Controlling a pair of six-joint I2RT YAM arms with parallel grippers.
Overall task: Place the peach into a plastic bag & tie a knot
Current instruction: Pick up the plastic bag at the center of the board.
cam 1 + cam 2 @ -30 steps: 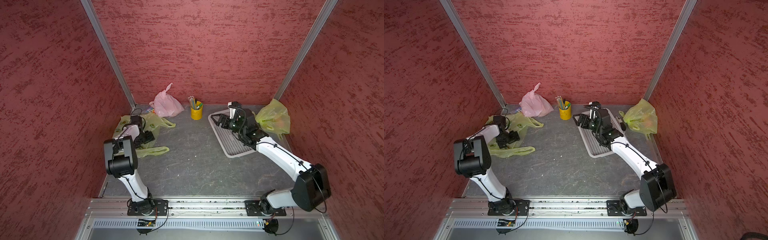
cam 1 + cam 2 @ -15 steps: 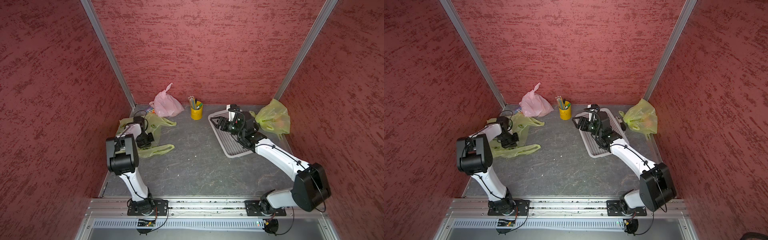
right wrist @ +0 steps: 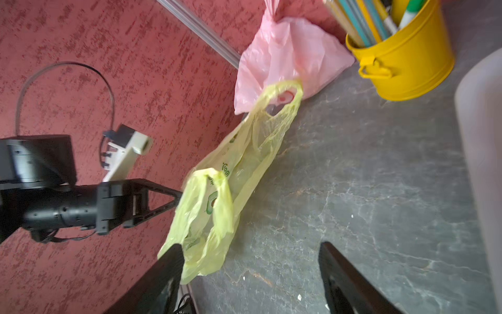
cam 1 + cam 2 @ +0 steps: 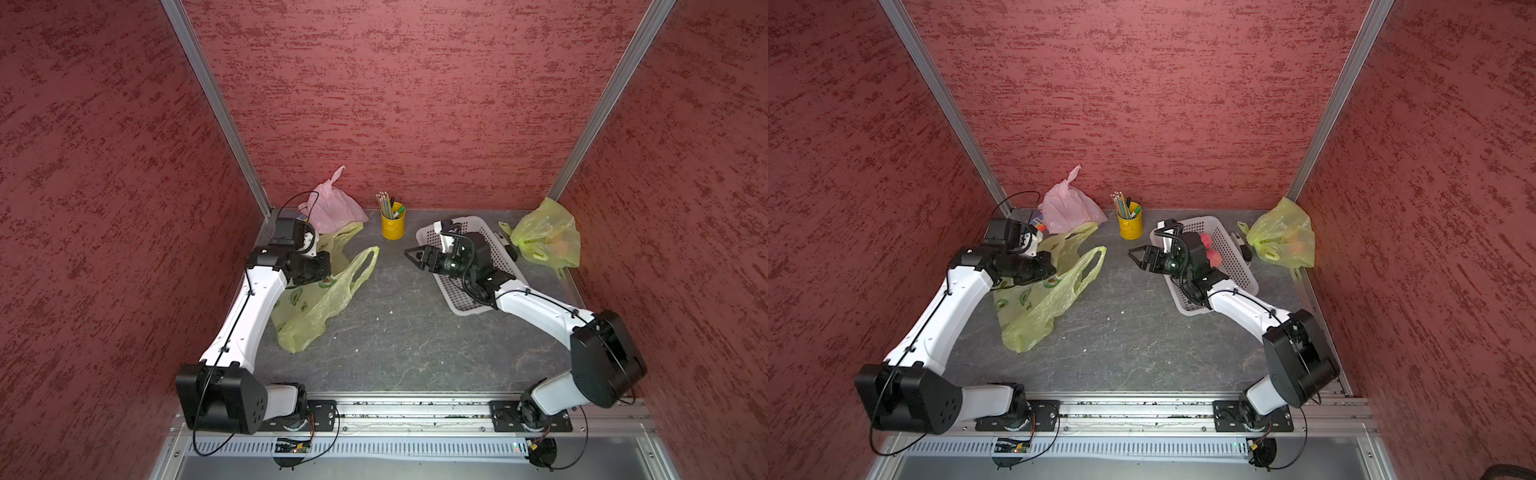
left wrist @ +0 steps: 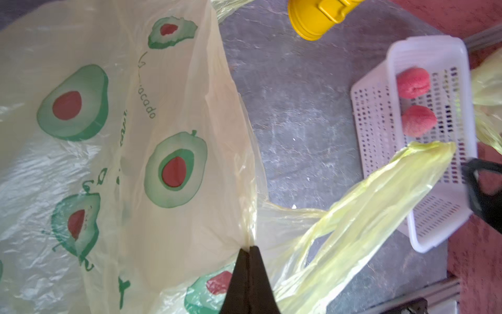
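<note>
In both top views the left arm (image 4: 253, 307) is reaching over the avocado-print bag (image 4: 328, 303), which is hanging from its gripper over the left side of the grey table (image 4: 395, 340), one handle loop (image 4: 365, 266) stretching toward the middle. The arm's black wrist is covering its fingertips here. Across the table the right gripper (image 4: 412, 259) is hovering just off the white basket (image 4: 500, 249), jaws spread, nothing between them, pointing at the bag but apart from it. In a top view two peaches (image 4: 1213, 257) are sitting in the basket, right behind that wrist. Along the back wall a pink bag (image 4: 334, 208), a yellow pencil cup (image 4: 392, 226) and a knotted green bag (image 4: 544, 239) are standing. Over to the left wrist view: the left gripper (image 5: 249, 248) is pressing its jaws tight together and pinching the bag's thin rim at the tips, the printed film fanning out beyond. Both peaches are showing plainly in the basket, side by side, well apart from the bag's body. The handle loop is reaching toward the blurred right gripper at the frame's edge, and whether they are touching I cannot tell. Now the right wrist view: its two black fingers (image 3: 342, 274) are standing wide with bare table between them, and the bag is hanging from the left gripper's closed tips ahead.
</note>
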